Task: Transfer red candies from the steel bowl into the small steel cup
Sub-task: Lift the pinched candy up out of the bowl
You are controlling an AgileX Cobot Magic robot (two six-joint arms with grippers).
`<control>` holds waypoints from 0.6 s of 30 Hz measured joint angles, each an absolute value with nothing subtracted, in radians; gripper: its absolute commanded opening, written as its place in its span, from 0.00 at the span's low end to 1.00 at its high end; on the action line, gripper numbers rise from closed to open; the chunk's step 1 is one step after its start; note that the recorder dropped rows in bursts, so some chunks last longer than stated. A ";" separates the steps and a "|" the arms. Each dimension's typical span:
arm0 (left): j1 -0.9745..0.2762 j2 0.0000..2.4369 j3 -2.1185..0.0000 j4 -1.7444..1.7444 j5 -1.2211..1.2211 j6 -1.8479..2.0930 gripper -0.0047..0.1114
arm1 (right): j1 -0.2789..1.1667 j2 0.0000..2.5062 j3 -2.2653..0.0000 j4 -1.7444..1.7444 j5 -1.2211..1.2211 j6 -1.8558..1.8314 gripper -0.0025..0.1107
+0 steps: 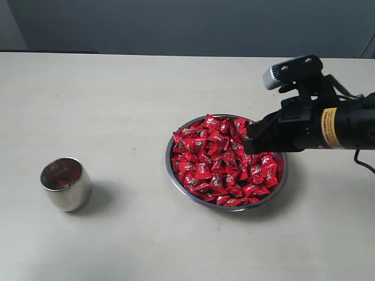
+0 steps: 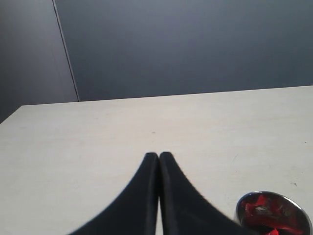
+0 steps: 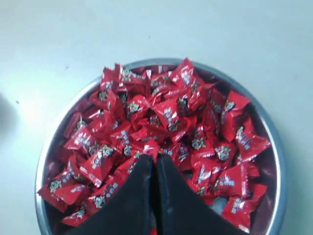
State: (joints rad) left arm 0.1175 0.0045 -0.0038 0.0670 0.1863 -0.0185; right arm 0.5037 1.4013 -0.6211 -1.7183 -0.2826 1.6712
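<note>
Exterior view first: the big pale table (image 1: 117,105) takes up pretty much everything, and the black right arm (image 1: 328,126) reaches in from the right side, roughly level. Next biggest is the steel bowl (image 1: 169,167), sitting right of centre on the table. It's heaped with the red candies (image 1: 211,170). Way over on the left, well apart from the bowl, the small steel cup (image 1: 65,184) stands upright with some red showing inside it.

Now the pincers. The right gripper (image 1: 248,140) is over the far right part of the bowl, tips raised above the candy pile. Right wrist view makes it clearer: the right gripper (image 3: 152,157) has both fingers squeezed together, no gap I can see. The tips are clear of the candies, up above the heap, and wrappers show beyond them. Whether a wrapper is actually pinched in there, I honestly can't tell, since the fingers cover that spot.

Left wrist view shows the left gripper (image 2: 159,155) clenched too, fingers pressed flat against each other, out over the table. The small steel cup (image 2: 274,196) sits near it, not touching, and you can see red candies down inside.
</note>
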 measured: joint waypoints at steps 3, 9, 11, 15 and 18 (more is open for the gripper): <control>0.118 0.004 -0.004 0.067 0.186 -0.019 0.04 | 0.504 1.329 -0.615 -1.718 -0.254 1.671 0.02; 0.118 0.004 -0.004 0.067 0.186 -0.019 0.04 | 0.504 1.183 -0.558 -1.687 -0.210 1.675 0.02; 0.118 0.004 -0.004 0.067 0.186 -0.019 0.04 | 0.504 1.140 -0.527 -1.658 -0.192 1.675 0.02; 0.118 0.004 -0.004 0.067 0.186 -0.019 0.04 | 0.504 1.029 -0.440 -1.613 -0.156 1.675 0.02; 0.118 0.004 -0.004 0.067 0.186 -0.019 0.04 | 0.504 0.921 -0.382 -1.571 -0.137 1.675 0.02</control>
State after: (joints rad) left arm 0.1175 0.0045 -0.0038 0.0670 0.1863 -0.0185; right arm 0.5037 0.9210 -0.3819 -1.5706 -0.1375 1.6752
